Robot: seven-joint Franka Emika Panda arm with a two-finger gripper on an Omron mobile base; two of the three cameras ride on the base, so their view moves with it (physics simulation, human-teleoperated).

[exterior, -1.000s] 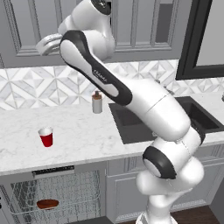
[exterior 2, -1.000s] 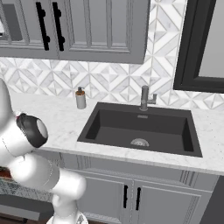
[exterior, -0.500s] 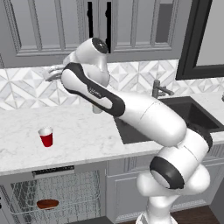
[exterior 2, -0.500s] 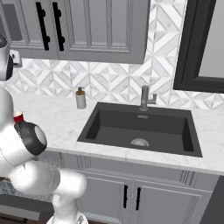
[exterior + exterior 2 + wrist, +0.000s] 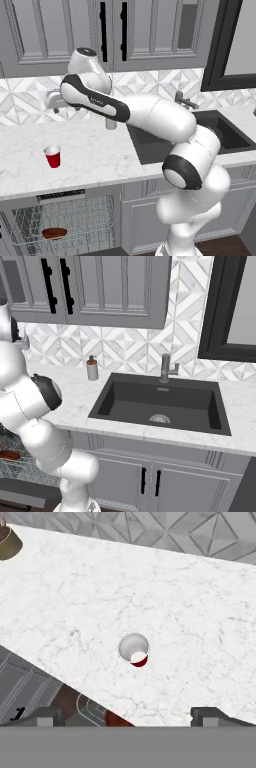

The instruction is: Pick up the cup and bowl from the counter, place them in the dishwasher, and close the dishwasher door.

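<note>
The red cup (image 5: 52,156) stands upright on the marble counter (image 5: 100,155), near its front edge. High above it, my gripper (image 5: 51,104) hangs open and holds nothing. In the hand view I look straight down into the cup (image 5: 134,649), its white inside showing, well ahead of the open gripper (image 5: 127,715). The reddish-brown bowl (image 5: 54,233) lies in the wire rack (image 5: 75,220) of the open dishwasher under the counter. The bowl (image 5: 7,455) also shows at the left edge of the right base view. The bowl's rim (image 5: 117,719) peeks past the counter edge.
A grey soap dispenser (image 5: 92,368) stands by the backsplash, left of the black sink (image 5: 160,403) with its faucet (image 5: 166,368). Grey wall cabinets (image 5: 110,30) hang above the counter. The arm's long white link (image 5: 150,117) spans the counter over the sink's left corner.
The arm has swung down and left, bringing the hand from up by the wall cabinets to a spot over the cup. Cup and bowl have not moved.
</note>
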